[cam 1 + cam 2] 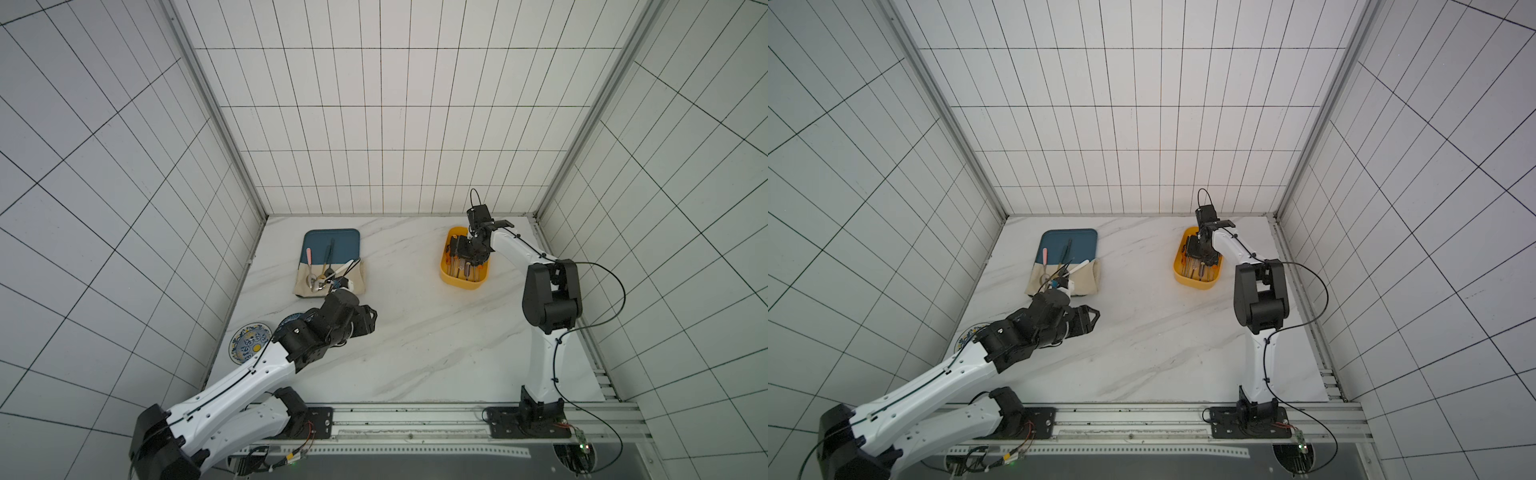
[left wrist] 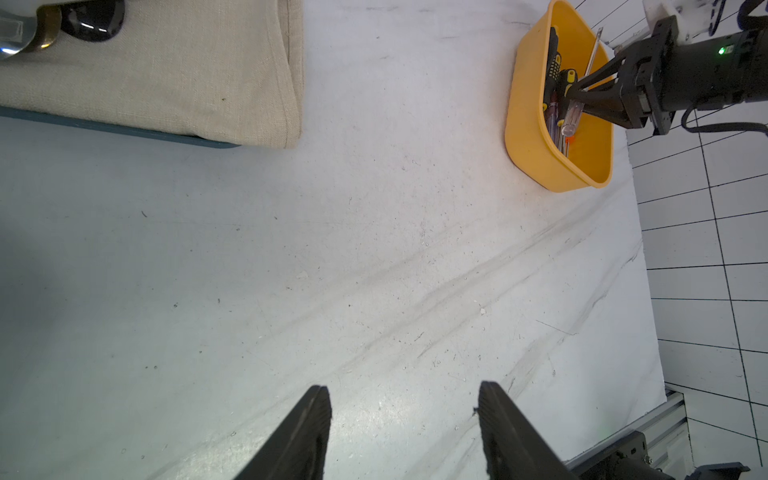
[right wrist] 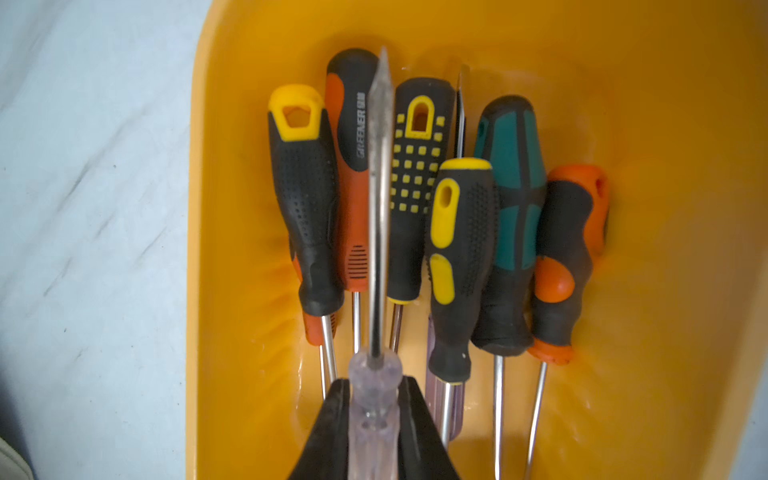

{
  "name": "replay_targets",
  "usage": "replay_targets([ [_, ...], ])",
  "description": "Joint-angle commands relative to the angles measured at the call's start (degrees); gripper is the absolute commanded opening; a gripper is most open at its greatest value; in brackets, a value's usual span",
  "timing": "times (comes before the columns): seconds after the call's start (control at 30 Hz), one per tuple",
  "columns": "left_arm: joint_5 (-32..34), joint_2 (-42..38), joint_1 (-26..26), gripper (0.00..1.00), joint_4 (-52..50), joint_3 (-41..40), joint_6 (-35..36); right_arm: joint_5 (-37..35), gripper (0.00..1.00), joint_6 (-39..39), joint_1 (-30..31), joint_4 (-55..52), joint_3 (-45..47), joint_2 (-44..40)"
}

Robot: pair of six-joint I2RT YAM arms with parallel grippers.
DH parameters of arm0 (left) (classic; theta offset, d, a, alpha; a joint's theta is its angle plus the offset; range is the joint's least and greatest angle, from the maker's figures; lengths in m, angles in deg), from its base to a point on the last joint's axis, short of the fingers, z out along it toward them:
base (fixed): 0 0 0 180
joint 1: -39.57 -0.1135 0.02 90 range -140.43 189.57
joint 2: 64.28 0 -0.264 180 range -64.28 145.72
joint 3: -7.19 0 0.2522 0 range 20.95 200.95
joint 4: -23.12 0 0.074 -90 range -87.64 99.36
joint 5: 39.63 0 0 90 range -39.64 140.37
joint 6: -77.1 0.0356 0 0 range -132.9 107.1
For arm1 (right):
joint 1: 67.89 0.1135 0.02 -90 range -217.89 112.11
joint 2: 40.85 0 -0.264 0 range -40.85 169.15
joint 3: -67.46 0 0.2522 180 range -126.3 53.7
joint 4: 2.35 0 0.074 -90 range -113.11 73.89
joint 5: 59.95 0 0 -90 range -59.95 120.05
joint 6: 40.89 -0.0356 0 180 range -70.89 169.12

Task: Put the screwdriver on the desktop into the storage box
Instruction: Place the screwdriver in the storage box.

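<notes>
— The clear-handled, flat-bladed steel screwdriver [image 3: 379, 232]: where do we have it?
— We grip its handle in the right tool [image 3: 374, 384], clamped tight, over the yellow-orange plastic storage box [image 3: 623, 104], above other screwdrivers [image 3: 461, 266] lying inside.
— And our left tool [image 2: 405, 395]?
— Parted and empty, above the white marble-look desk [image 2: 374, 249].

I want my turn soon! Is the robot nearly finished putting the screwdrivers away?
Nearly. Done: several screwdrivers already lie in the yellow storage box. In hand: the right gripper is shut on a clear-handled screwdriver, held over the box. Left: let it go inside. No other screwdriver shows on the desktop, and the left gripper is open and empty.
</notes>
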Motion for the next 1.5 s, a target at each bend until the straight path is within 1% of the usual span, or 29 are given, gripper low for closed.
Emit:
replay_targets([
  [0.0,-0.11,0.24,-0.38,0.60,-0.40,-0.52,-0.24,-0.49,0.07,0.63,-0.47,-1.09,-2.83,1.52],
  [0.67,-1.23,0.87,-0.90,0.60,0.03,-1.01,-0.59,0.31,0.07,0.09,-0.38,-0.75,-3.14,0.98],
  [0.93,-2.21,1.39,-0.90,0.60,-1.16,-0.34,-0.77,-0.57,0.14,0.21,-0.47,-2.24,-6.02,4.33],
  [1.13,-1.95,1.23,-0.85,0.60,-1.21,-0.44,-0.94,-0.93,0.25,-0.33,-0.47,-2.46,-7.26,5.55],
  [1.47,-1.78,1.66,-0.91,0.60,-1.21,-0.43,-1.21,-0.69,0.30,-0.16,-0.47,-3.95,-9.24,5.09],
])
